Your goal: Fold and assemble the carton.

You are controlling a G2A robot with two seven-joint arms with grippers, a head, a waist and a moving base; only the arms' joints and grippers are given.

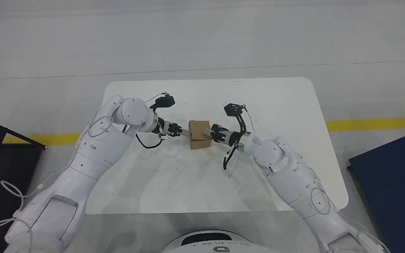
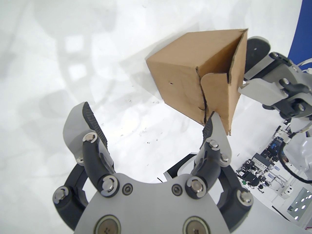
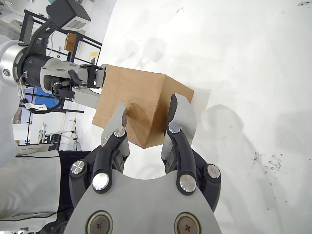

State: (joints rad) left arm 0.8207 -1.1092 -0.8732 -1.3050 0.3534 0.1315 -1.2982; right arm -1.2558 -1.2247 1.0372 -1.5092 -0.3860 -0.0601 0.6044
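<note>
The small brown cardboard carton (image 1: 199,134) stands on the middle of the white table (image 1: 278,107) between the 2 arms, the right gripper (image 3: 148,110) part open around 1 corner while the left gripper (image 2: 149,109), spread wide, just touches the unfolded flap end facing it.

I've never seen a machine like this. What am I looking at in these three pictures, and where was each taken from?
It is a robot with two arms, each ending in a two-fingered gripper. The top view looks down from above the arms at a white table; the other two come from cameras on each wrist, looking past that arm's own fingers. Between the arms, at the table's middle, is one brown cardboard carton, partly folded. The right gripper is part open around a corner of it. The left gripper is open, one fingertip at the carton's edge.
</note>
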